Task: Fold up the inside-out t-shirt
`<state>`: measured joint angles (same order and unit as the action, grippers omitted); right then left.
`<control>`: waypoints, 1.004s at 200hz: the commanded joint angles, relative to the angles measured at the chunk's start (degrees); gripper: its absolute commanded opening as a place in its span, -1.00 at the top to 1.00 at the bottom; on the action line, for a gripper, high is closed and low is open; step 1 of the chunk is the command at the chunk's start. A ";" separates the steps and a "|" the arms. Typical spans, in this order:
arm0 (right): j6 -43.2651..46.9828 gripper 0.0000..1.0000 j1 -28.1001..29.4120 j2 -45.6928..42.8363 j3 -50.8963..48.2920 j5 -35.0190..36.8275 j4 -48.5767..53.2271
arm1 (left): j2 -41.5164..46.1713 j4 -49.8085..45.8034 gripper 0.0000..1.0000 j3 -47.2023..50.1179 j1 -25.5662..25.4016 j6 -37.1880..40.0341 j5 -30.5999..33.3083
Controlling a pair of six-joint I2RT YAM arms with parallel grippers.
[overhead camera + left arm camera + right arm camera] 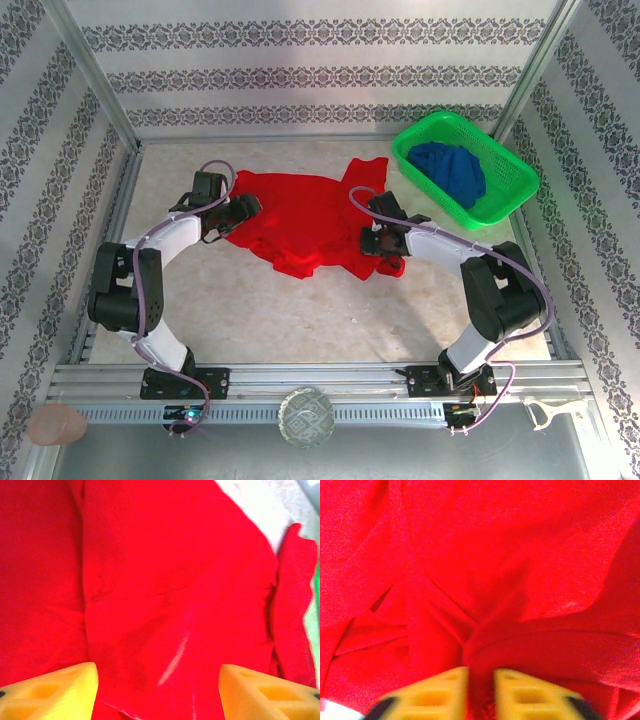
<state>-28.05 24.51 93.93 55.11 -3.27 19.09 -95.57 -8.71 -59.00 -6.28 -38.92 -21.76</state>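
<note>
The inside-out t-shirt [300, 215] is lying crumpled near the middle of the table [280, 320], a single bright red heap spreading from the left gripper across to the right one, with one flap reaching up towards the back. Its cloth is looking soft and matte, running in long rounded folds and creases in the left wrist view [175, 580], and bunching into tighter ridges in the right wrist view [495, 555].

The left gripper [245, 210] is moving above the shirt's left edge, its two yellow fingers standing wide apart over the fabric [157, 680] and holding nothing. The right gripper [375, 240] is pressing into the shirt's right side, its fingers drawn narrow and pinching a ridge of red cloth between them [480, 680].

The tabletop is showing a pale, marbled surface. At the back right one green plastic lattice basket [505, 203] is holding one dark blue garment [448, 170], close beside the shirt.
</note>
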 commanded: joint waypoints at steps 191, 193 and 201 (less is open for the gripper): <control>-10.33 1.00 -26.25 -23.86 11.14 -25.73 -4.37 | -6.75 -5.41 1.00 -23.42 1.75 5.41 4.30; -10.63 1.00 -26.81 -23.88 11.90 -26.31 -4.45 | -6.04 -5.45 1.00 -23.87 2.16 5.12 4.08; -12.02 1.00 -29.00 -23.88 14.84 -28.38 -4.83 | -3.13 -5.37 1.00 -25.92 3.80 3.72 2.73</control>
<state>-36.01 0.84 73.17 60.88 -23.11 17.21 -110.04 -14.26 -77.60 -7.25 -33.65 -16.64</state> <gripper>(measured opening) 0.053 0.049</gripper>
